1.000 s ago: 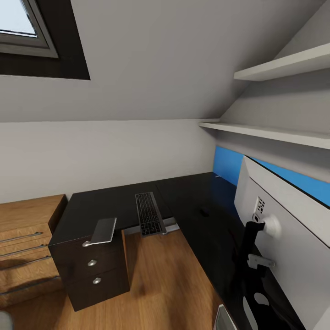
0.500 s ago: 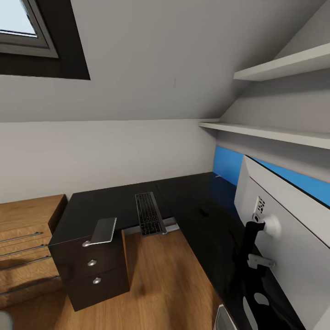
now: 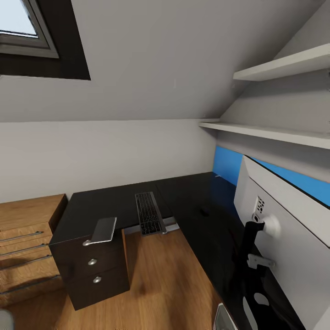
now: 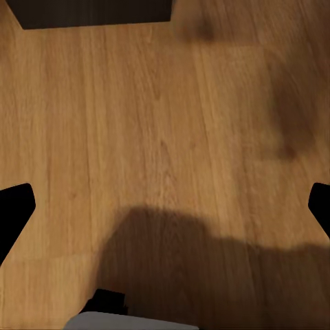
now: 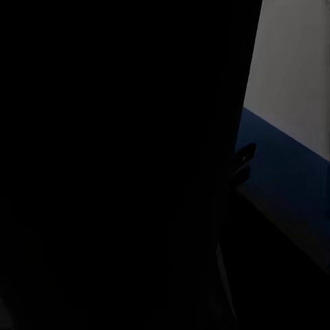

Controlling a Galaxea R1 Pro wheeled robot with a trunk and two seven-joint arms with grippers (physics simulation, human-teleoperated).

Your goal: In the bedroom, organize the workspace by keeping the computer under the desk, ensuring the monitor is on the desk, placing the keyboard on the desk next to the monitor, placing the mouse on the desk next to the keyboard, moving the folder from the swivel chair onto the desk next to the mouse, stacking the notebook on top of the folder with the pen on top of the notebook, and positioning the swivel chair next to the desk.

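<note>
keyboard (image 3: 149, 213) overhanging desk (image 3: 110, 201) edge, monitor (image 3: 284, 233) right

Attic bedroom fitted out as a home office. Sloped white ceiling with a dark-framed skylight (image 3: 27, 32), two white wall shelves (image 3: 275, 133), warm wood plank floor (image 3: 165, 279). L-shaped glossy black desk (image 3: 114, 201) with silver-knobbed drawers, carrying a flat black keyboard (image 3: 149, 213) and a wide pale-backed monitor (image 3: 293, 238). Low light-wood cabinet (image 3: 25, 238) alongside. Same plank floor directly beneath the left claw.
</note>
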